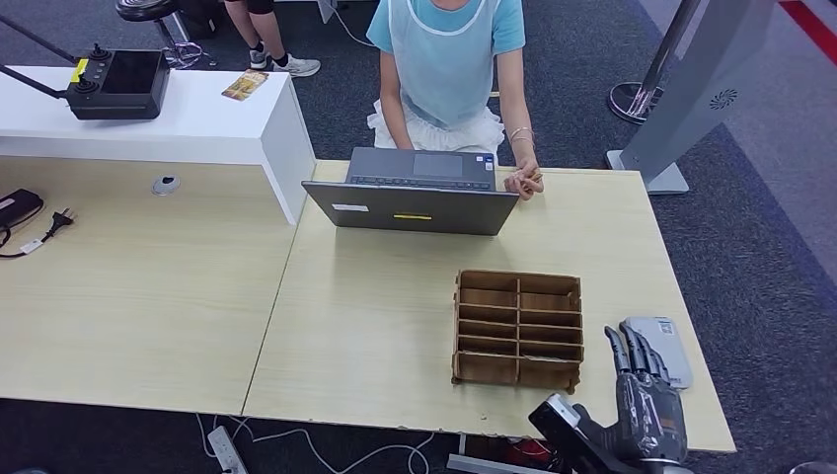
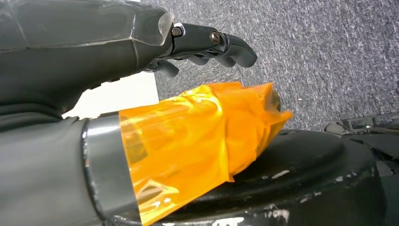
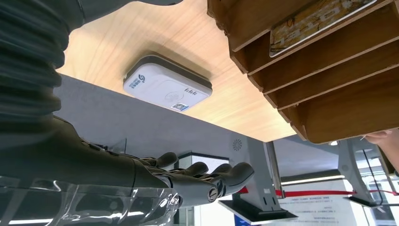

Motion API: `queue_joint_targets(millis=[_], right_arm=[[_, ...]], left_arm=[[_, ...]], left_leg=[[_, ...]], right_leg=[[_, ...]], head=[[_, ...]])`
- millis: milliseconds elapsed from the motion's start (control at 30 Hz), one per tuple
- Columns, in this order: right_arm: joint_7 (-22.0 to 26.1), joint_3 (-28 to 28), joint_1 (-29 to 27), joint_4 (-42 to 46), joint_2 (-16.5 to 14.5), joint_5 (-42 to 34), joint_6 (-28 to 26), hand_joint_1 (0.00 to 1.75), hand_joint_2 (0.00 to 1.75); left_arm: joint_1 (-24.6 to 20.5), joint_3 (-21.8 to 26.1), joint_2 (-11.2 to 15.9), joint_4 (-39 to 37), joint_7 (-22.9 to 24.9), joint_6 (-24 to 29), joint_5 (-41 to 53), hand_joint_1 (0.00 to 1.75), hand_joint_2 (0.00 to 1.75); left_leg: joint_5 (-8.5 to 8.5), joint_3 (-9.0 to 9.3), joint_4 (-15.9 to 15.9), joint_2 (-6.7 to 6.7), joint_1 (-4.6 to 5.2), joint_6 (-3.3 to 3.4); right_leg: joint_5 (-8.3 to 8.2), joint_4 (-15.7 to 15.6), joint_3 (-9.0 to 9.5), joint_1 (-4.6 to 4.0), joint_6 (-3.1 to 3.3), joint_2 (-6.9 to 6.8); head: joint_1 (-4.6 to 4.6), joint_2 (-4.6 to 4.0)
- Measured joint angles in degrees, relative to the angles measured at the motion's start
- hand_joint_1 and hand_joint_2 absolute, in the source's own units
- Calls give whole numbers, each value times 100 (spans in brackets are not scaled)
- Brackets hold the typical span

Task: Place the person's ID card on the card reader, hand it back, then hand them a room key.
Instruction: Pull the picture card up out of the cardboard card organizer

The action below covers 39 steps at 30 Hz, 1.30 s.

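The white and grey card reader [image 1: 659,346] lies at the table's right edge; the right wrist view shows it [image 3: 167,87] flat on the wood. My right hand [image 1: 646,390] hovers just in front of it with fingers stretched out and apart, holding nothing [image 3: 197,181]. A brown wooden slotted box [image 1: 518,328] stands left of the reader, and a card [image 3: 315,19] lies in one of its slots. My left hand [image 2: 207,44] hangs over grey carpet, fingers loosely bent and empty. The person's hand [image 1: 523,181] rests beside the laptop; whether it holds a card is unclear.
An open grey laptop [image 1: 415,197] stands at the table's far side, in front of the seated person. To the left, a white counter [image 1: 197,123] carries a black controller [image 1: 116,84] and a small card [image 1: 245,85]. A grey kiosk stand [image 1: 691,99] rises at the back right.
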<state>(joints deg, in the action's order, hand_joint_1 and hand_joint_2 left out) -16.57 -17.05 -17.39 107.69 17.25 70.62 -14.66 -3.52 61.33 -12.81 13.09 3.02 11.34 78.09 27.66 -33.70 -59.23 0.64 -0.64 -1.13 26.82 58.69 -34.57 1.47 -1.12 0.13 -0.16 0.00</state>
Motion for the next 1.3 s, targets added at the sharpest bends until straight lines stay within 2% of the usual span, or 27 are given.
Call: queue_joint_targets(millis=[333, 967, 1033, 1100, 1167, 1300], right_arm=[[19, -178, 230, -33, 0, 285, 54, 0, 175], [45, -525, 676, -476, -2, 349, 244, 0, 175], [46, -533, 692, -513, -3, 337, 244, 4, 175], [45, -538, 707, -549, -4, 326, 248, 17, 175], [45, -543, 718, -582, -7, 316, 251, 22, 175], [43, -546, 725, -628, -15, 307, 251, 9, 175]], left_arm=[[-6, 0, 0, 0, 0, -10, 51, 0, 0], [-48, 0, 0, 0, 2, -20, 73, 0, 0], [-48, 0, 0, 0, 2, -20, 73, 0, 0], [-49, 0, 0, 0, 2, -20, 73, 0, 0], [-49, 0, 0, 0, 2, -20, 73, 0, 0], [-49, 0, 0, 0, 2, -20, 73, 0, 0]], left_leg=[[0, 0, 0, 0, 0, 0], [0, -1, 0, 0, 0, 0], [0, -1, 0, 0, 0, 0], [0, 0, 0, 0, 0, 0], [0, 0, 0, 0, 0, 0], [0, 0, 0, 0, 0, 0]], right_leg=[[0, 0, 0, 0, 0, 0], [0, 0, 0, 0, 0, -1], [0, 0, 0, 0, 0, -1], [0, 0, 0, 0, 0, -1], [0, 0, 0, 0, 0, -1], [0, 0, 1, 0, 0, -1]], head=[[-1, 0], [0, 0], [-1, 0], [0, 0], [1, 0], [0, 0]])
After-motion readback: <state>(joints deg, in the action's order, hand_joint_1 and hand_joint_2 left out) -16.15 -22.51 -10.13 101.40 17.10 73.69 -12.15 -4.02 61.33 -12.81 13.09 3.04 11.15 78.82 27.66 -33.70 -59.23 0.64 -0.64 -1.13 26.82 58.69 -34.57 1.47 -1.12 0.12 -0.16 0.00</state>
